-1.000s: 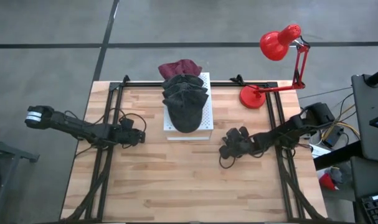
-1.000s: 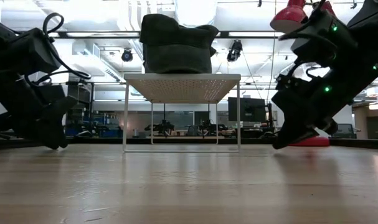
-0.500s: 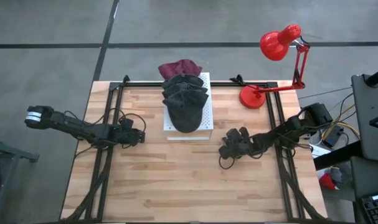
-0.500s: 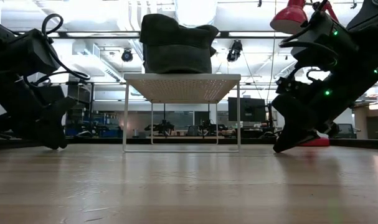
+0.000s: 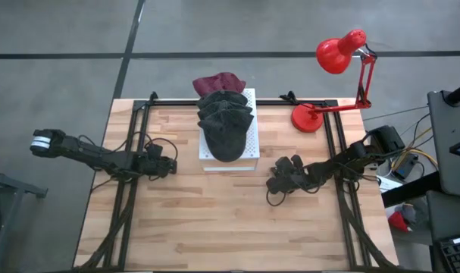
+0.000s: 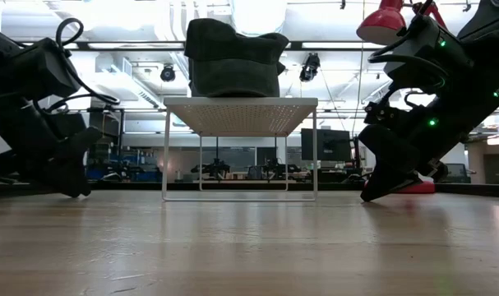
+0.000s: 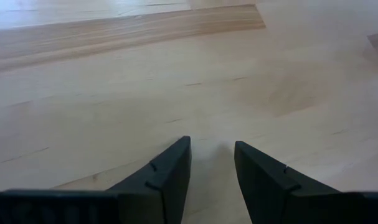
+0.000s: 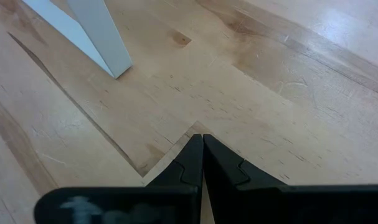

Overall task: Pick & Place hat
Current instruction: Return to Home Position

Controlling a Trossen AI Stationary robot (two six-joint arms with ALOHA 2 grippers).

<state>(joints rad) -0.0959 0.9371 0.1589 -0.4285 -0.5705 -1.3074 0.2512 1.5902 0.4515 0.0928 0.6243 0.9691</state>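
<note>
A stack of dark hats (image 5: 226,125) lies on a white perforated stand (image 5: 250,148) at the table's far middle. A maroon hat (image 5: 218,81) sits at the stack's far end. In the low view the dark hats (image 6: 233,62) rest on the stand's top (image 6: 241,105). My left gripper (image 5: 169,168) is low over the table, left of the stand, and its fingers are open (image 7: 212,148) over bare wood. My right gripper (image 5: 273,182) is low to the right and near side of the stand, with its fingers shut (image 8: 202,138) on nothing.
A red desk lamp (image 5: 332,68) stands at the table's far right corner, its base (image 5: 307,118) on the wood. One white leg of the stand (image 8: 95,34) shows ahead of my right gripper. Black rails (image 5: 127,197) run along both table sides. Bare wood (image 5: 222,220) spans the near half.
My right arm has sunk slightly toward the table. Its fingers have stayed shut, and the hats have not moved.
</note>
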